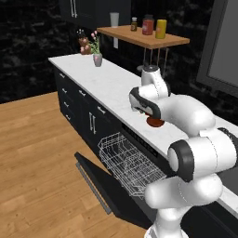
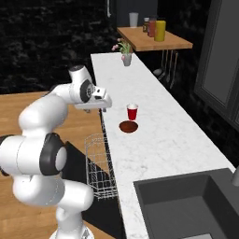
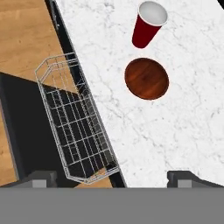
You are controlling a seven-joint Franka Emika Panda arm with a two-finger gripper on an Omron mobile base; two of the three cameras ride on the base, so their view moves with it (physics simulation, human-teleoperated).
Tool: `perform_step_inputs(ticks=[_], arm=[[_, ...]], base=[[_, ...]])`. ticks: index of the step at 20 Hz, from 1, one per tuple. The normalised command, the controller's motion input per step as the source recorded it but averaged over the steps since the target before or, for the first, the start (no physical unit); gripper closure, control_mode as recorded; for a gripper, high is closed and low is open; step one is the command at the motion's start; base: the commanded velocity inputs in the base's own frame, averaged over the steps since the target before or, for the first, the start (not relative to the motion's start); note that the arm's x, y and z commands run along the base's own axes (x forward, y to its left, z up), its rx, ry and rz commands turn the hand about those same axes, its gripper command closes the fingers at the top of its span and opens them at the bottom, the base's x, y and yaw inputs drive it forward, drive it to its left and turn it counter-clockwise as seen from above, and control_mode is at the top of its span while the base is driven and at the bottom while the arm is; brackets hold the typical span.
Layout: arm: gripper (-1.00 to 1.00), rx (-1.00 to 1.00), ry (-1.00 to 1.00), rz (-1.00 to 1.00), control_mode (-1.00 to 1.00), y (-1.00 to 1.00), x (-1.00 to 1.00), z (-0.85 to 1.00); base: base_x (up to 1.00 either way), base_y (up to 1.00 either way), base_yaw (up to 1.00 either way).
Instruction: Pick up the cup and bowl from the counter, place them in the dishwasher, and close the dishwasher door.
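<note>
Bowl (image 1: 155, 122) sits perhaps half hidden behind the arm (image 1: 186, 116).

Red cup (image 3: 148, 27) upright on white counter (image 3: 183, 131), just beside brown bowl (image 3: 146, 78); dishwasher door (image 1: 107, 190) open flat, wire rack (image 3: 74, 118) pulled out
</note>
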Motion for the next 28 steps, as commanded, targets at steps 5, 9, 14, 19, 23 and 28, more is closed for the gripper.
perform_step_inputs(ticks=[5,9,14,19,23,28], arm=[[-1.00,-0.16,0.00,-0.10,-1.00,-0.16,0.77,-0.61],[-1.00,-0.14,-0.03,-0.08,-1.00,-0.25,0.52,-0.56],[-1.00,-0.03,-0.01,-0.05,-1.00,-0.36,0.24,-0.31],[-1.00,0.00,0.00,-0.01,-1.00,-0.28,0.17,-0.23],[-1.00,0.00,0.00,0.00,-1.00,-0.27,0.16,-0.26],[-1.00,0.00,0.01,0.00,-1.00,-0.02,0.26,-0.37]], base=[[0.00,0.00,0.00],[0.00,0.00,0.00],[0.00,0.00,0.00],[0.00,0.00,0.00],[0.00,0.00,0.00],[0.00,0.00,0.00]])
